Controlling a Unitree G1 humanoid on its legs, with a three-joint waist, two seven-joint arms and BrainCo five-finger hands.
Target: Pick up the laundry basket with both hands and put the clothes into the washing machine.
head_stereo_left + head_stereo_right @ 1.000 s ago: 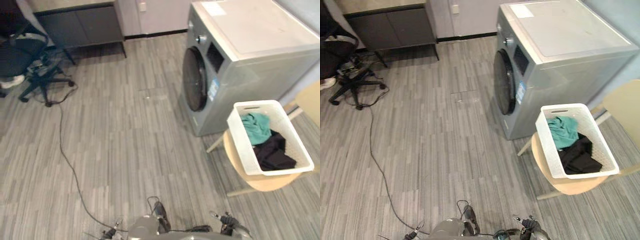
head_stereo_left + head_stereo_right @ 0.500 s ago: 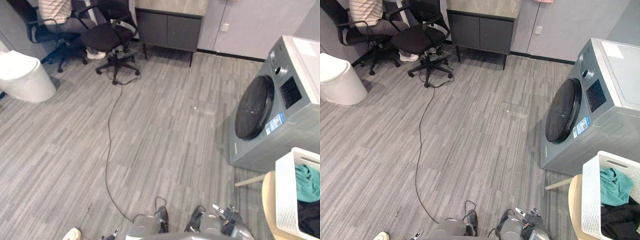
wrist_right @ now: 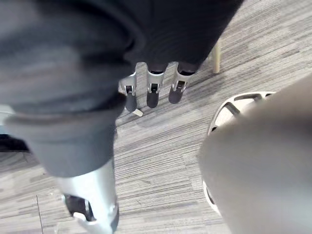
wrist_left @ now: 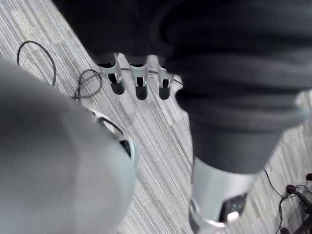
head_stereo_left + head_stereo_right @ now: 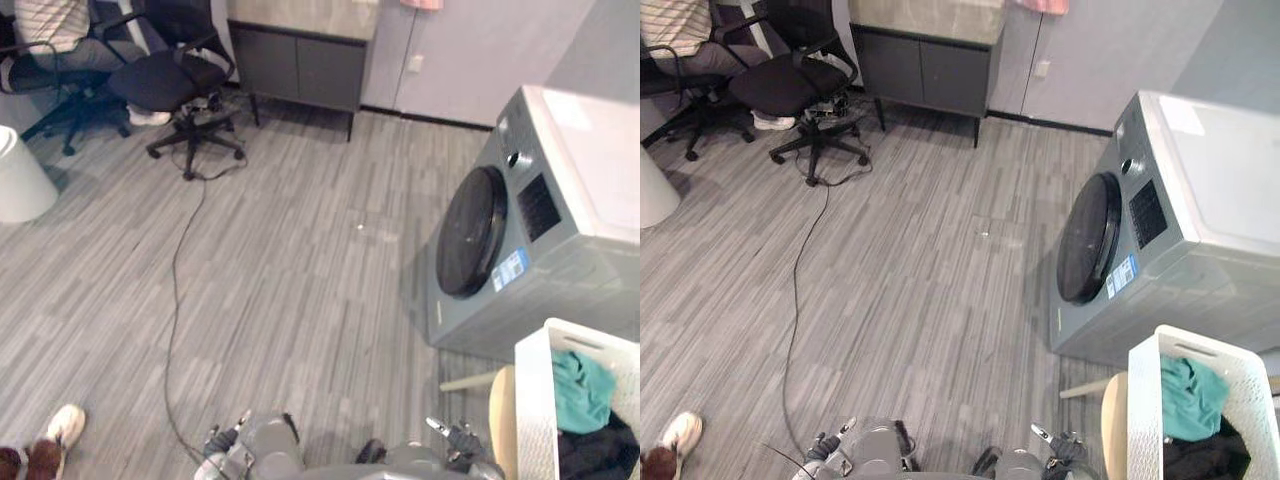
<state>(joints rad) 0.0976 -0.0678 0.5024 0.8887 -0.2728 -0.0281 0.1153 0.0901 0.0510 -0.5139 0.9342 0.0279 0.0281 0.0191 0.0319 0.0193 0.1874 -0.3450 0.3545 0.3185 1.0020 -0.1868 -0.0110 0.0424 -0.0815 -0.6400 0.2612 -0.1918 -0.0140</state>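
While I look down from the head, left hand (image 4: 140, 80): it hangs beside me over the floor, fingers straight and loosely spread, with nothing in them.
Toilet (image 5: 15, 185): white, on the floor at the far left edge.
Shoe (image 5: 62, 424): a person's pale shoe on the floor at the lower left, close to me.
Person (image 5: 45, 22): seated at the top left in a striped top, cut off by the edge.
Office chair (image 5: 165, 78): black, on castors, just right of the person.
Cabinet (image 5: 298, 65): dark, on short legs, against the far wall right of the office chair.
Floor (image 5: 300, 260): grey planks, running from the cabinet down to me.
Washing machine (image 5: 560, 225): grey, to my right, with its round dark door (image 5: 470, 232) shut and facing the open floor.
Seat (image 5: 1112, 425): pale wood, in front of the washing machine at the lower right.
Laundry basket (image 5: 1145, 400): white, standing on the seat and apart from both my hands.
Clothes: a teal piece (image 5: 1188, 398) lies in the basket's far end, with a black piece (image 5: 1200, 458) nearer me.
Right hand (image 3: 152, 87): it hangs at my other side, fingers straight and relaxed, gripping nothing.
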